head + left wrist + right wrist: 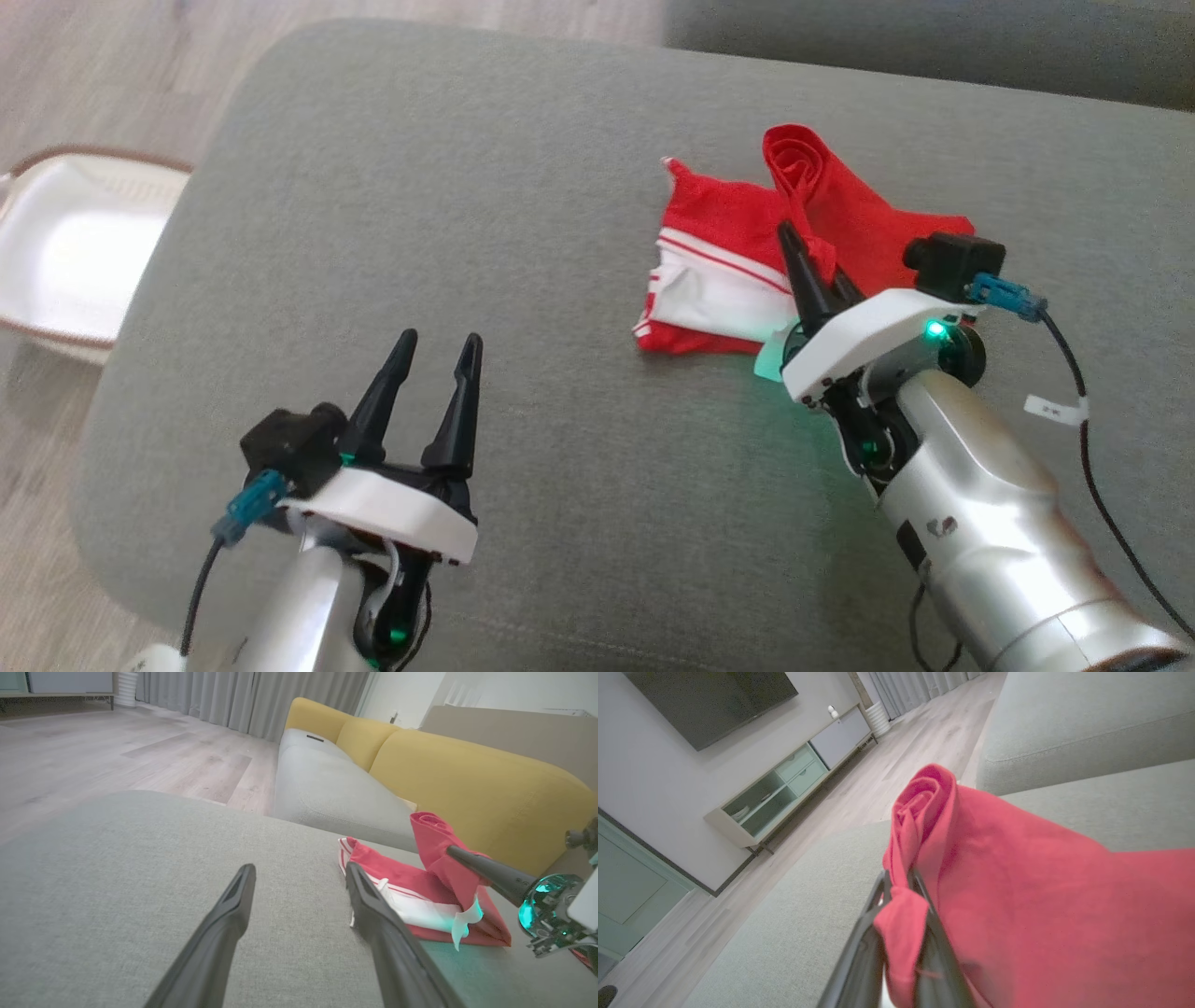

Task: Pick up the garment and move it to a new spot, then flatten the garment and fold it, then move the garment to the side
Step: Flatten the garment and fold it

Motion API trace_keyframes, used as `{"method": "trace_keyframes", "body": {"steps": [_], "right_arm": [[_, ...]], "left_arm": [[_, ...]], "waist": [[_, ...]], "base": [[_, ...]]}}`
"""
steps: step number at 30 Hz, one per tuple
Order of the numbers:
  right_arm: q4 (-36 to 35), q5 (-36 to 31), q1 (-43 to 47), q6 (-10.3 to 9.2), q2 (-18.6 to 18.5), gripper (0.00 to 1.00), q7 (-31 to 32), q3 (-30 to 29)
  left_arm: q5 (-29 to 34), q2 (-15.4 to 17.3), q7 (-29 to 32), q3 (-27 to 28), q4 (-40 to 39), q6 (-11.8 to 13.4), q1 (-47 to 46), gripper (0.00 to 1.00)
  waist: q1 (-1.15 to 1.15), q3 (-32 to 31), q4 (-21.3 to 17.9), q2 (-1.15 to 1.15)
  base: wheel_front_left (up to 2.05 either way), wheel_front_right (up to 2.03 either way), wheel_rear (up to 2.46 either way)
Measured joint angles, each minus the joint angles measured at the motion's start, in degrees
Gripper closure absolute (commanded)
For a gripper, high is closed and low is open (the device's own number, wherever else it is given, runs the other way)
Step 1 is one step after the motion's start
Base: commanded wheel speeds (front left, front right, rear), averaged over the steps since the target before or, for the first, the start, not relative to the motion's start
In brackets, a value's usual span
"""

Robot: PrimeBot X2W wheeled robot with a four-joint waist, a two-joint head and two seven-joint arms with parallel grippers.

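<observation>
The garment (738, 257) is red with white stripes and a white panel, lying bunched on the grey cushion (523, 233) right of centre. One red fold (1017, 896) is pulled up into a twisted peak. My right gripper (810, 250) is shut on that fold, with red cloth pinched between its fingers (873, 933). In the left wrist view the garment (411, 886) lies to the right, with the right gripper's finger (486, 870) in it. My left gripper (439, 350) stands open over bare cushion, well left of the garment, holding nothing (299, 877).
A white basket (65, 252) with a brown rim sits on the wooden floor beyond the cushion's left edge. A yellow sofa back (467, 779) and a grey seat (327, 788) lie past the garment. A TV cabinet (794, 779) stands by the wall.
</observation>
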Motion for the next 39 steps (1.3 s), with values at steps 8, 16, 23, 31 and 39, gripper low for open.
{"method": "trace_keyframes", "body": {"steps": [8, 16, 23, 31, 39], "right_arm": [[6.1, 5.9, -4.3, 0.00, 0.0, 1.00, -2.7, 5.4], [8.9, 11.8, -5.3, 0.00, -0.2, 0.00, -2.4, 13.2], [2.8, 19.4, -5.5, 0.00, 0.0, 0.00, -3.5, 23.0], [6.9, 14.9, -10.2, 0.00, 0.0, 0.00, -5.9, 24.0], [0.3, -2.4, -10.0, 0.00, -6.1, 0.00, -6.4, 11.6]], "left_arm": [[-0.8, 0.0, 0.0, -1.1, 0.0, 0.0, -0.5, 0.00], [-1.2, 0.0, 0.0, -1.5, 0.3, 0.0, -0.7, 0.00], [-1.3, 0.0, 0.0, 0.2, 0.4, 0.0, -0.7, 0.00], [0.3, 0.0, 0.0, 2.9, -1.5, 0.0, -0.8, 0.00], [1.9, 0.0, 0.0, 5.8, -5.0, 0.0, -1.6, 0.00]], "waist": [[0.00, 2.3, 4.9, 0.00], [0.00, 3.8, 7.7, 0.00], [0.00, 3.2, 5.0, 0.00], [0.00, 1.9, -2.1, 0.00], [0.00, 0.7, -10.3, 0.00]], "base": [[0.00, 0.00, 0.00], [0.00, 0.00, 0.00], [0.00, 0.00, 0.00], [0.00, 0.00, 0.00], [0.00, 0.00, 0.00]]}}
